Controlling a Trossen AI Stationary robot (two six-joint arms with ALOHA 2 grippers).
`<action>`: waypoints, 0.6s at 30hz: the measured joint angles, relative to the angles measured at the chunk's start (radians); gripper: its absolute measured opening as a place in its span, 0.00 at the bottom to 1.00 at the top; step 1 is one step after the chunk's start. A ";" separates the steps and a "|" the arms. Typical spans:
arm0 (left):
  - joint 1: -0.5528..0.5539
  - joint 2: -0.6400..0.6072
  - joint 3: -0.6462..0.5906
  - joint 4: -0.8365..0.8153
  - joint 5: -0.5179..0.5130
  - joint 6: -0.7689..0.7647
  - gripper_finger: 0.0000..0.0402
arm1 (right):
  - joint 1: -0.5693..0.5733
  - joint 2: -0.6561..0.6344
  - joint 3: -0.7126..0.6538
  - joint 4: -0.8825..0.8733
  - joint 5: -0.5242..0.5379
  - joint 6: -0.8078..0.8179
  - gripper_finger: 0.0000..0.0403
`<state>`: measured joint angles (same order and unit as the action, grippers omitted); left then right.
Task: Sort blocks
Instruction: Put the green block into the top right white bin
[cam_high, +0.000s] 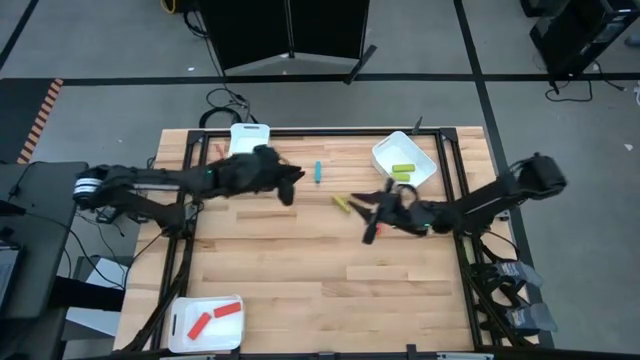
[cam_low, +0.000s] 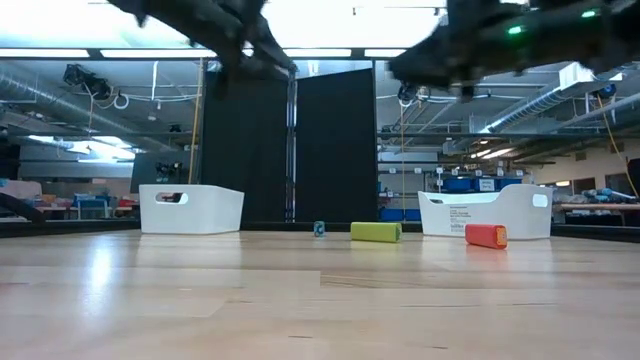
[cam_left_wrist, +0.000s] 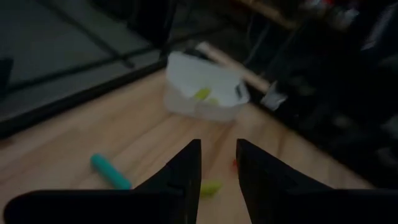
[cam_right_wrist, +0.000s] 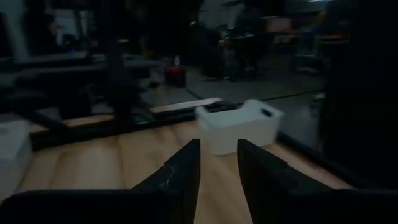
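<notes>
Three loose blocks lie on the wood table. The teal block (cam_high: 318, 172) (cam_left_wrist: 111, 171) (cam_low: 319, 229) sits toward the far edge, and the yellow-green block (cam_high: 342, 204) (cam_low: 375, 232) (cam_left_wrist: 210, 186) is at the middle. The red block (cam_low: 485, 236) is hidden under the right arm in the high view. My left gripper (cam_high: 291, 186) (cam_left_wrist: 217, 168) hovers open above the table, left of the teal block. My right gripper (cam_high: 371, 222) (cam_right_wrist: 217, 165) hovers open just right of the yellow-green block. Neither holds anything.
A white tray (cam_high: 405, 160) (cam_left_wrist: 205, 93) at the far right holds yellow-green blocks (cam_high: 402, 169). Another white tray (cam_high: 250, 138) (cam_right_wrist: 239, 127) stands at the far left. A third tray (cam_high: 205, 323) at the near left corner holds red blocks (cam_high: 215, 317). Bare wood spans the table's near half.
</notes>
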<state>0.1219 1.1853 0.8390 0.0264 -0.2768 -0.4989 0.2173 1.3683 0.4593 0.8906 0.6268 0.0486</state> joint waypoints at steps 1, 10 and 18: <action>0.025 0.035 0.026 -0.021 0.025 -0.007 0.27 | 0.011 -0.040 -0.028 0.000 0.026 -0.001 0.29; 0.147 0.329 0.244 -0.148 0.055 0.020 0.27 | 0.118 -0.330 -0.185 -0.109 0.294 -0.044 0.29; 0.199 0.546 0.416 -0.195 0.144 0.024 0.27 | 0.174 -0.496 -0.197 -0.395 0.372 0.055 0.29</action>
<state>0.3212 1.7310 1.2548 -0.1688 -0.1329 -0.4747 0.3914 0.8725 0.2626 0.4958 0.9986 0.1040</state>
